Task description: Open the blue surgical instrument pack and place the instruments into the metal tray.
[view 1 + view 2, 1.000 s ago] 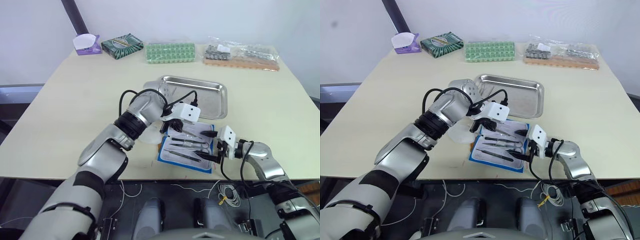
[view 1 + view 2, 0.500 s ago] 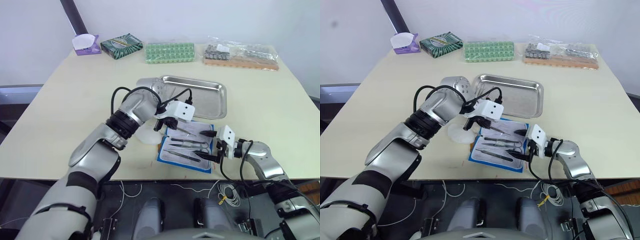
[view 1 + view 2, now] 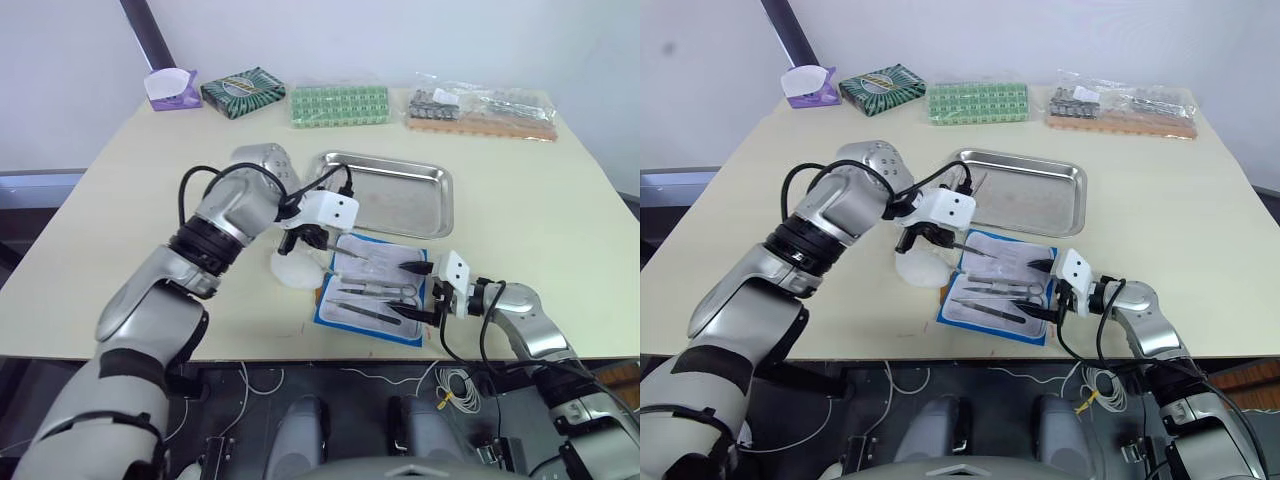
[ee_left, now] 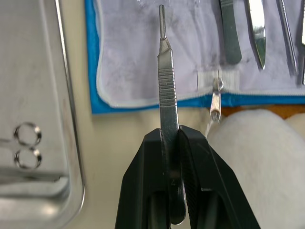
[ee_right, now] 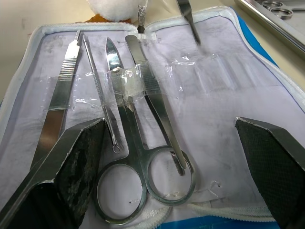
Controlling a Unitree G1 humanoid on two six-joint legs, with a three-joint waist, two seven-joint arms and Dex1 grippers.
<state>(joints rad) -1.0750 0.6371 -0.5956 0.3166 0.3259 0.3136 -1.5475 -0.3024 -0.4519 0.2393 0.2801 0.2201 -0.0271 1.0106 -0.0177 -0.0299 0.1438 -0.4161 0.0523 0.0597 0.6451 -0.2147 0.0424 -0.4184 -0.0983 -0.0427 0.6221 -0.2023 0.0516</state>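
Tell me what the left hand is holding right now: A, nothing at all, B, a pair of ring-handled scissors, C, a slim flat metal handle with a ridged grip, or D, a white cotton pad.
C: in the left wrist view the left hand is shut on a slim ridged metal handle that sticks out over the edge of the open blue pack.

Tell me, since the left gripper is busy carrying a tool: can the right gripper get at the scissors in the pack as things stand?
Probably yes. The right gripper is open, its fingers straddling the scissors on the open pack. Clear tape over the blades may resist lifting. The left gripper is off to the side.
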